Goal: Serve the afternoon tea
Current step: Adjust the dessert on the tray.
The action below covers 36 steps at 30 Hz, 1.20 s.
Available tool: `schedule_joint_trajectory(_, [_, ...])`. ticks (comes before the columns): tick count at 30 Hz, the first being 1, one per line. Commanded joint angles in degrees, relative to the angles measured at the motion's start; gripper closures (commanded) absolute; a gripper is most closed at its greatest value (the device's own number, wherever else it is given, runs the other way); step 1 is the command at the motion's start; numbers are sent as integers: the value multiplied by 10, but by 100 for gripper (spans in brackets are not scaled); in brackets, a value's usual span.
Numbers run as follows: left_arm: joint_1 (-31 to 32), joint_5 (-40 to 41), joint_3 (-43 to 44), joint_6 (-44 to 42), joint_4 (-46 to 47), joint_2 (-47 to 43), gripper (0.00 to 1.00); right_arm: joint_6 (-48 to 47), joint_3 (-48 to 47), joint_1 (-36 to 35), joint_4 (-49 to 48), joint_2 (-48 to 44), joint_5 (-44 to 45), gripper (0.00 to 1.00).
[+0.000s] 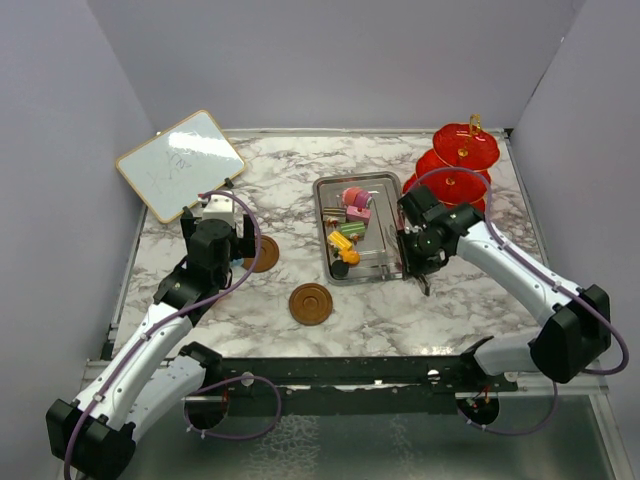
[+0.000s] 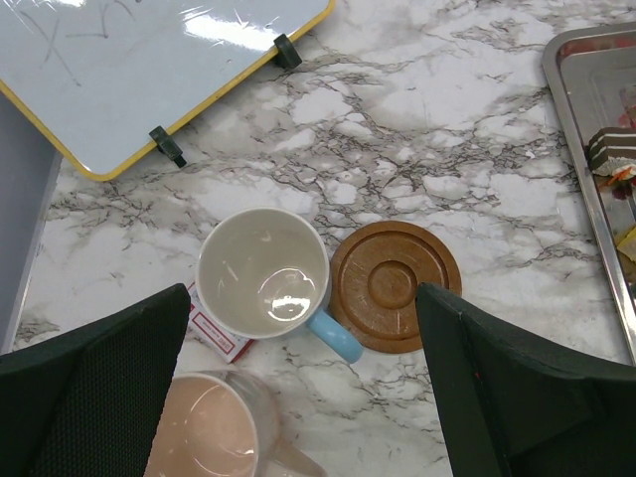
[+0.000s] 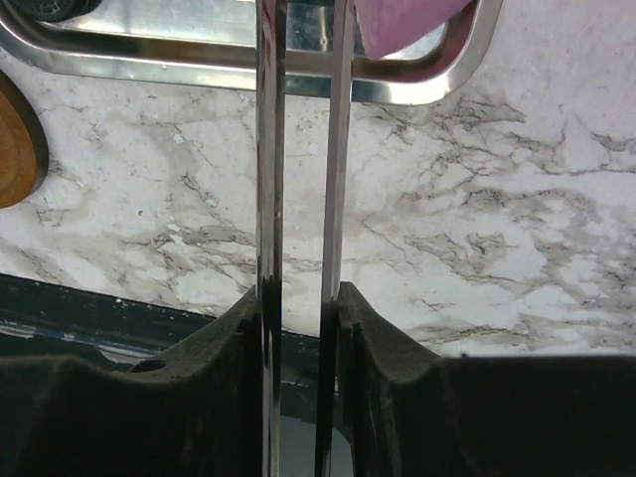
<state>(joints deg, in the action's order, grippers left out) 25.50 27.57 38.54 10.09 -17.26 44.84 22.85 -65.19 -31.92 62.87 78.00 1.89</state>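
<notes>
Nearest the arm bases, the near saucer (image 1: 310, 303), round and brown, is lying alone on the marble table (image 1: 450, 300). A little farther and to the left, the left gripper (image 2: 303, 293) is hovering with its jaws released and spread wide, holding nothing. Directly beneath it the blue cup (image 2: 263, 273) is standing upright, white inside, with its blue handle pointing toward the second saucer (image 2: 396, 286) just beside it on the right. The pink cup (image 2: 204, 427) is standing upright close against the blue cup's near-left side. A small red-and-white packet (image 2: 221, 330) is peeking out from under the blue cup.

To the right, the right gripper (image 3: 298, 298) is clenching a pair of metal tongs (image 3: 268, 149), its fingers pressed against the two blades. The blades are reaching out over the rectangular steel tray (image 1: 385, 268), and their tips are running out of the wrist view. A pink piece (image 3: 397, 20) is showing beside the right blade at the tray's corner; I cannot tell whether the tongs are pinching it.

In the tray the cake pieces (image 1: 348, 232) are lying in a loose row: black nearest, then yellow and green, with pink and purple at the far end.

Farther back, the wood-framed whiteboard (image 1: 180, 163) is sitting at the far left. The red three-tier stand (image 1: 460, 160) is standing at the far right corner, just behind the right arm.
</notes>
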Motion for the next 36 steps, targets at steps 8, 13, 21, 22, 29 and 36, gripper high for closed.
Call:
schedule_joint_trajectory(8, [-3, -7, 10, -5, 0, -3, 1, 18, -40, -3, 110, -33, 48, 64])
schedule_joint_trajectory(13, [-3, -5, 10, -4, 0, -8, 1, 27, -50, -3, 133, -25, 42, 64])
schedule_joint_trajectory(21, [-3, -8, 10, -5, 0, -6, 1, 32, -58, -3, 159, -15, 40, 63])
schedule_joint_trajectory(22, [-4, -9, 10, -5, -1, -6, 1, 31, -56, -3, 162, -12, 38, 62])
schedule_joint_trajectory(29, [-3, -11, 10, -5, 1, -6, 1, 25, -50, -3, 167, -7, 8, 60])
schedule_joint_trajectory(36, [-3, -14, 10, -5, 1, -2, 1, 29, -43, -3, 170, -14, -3, 58])
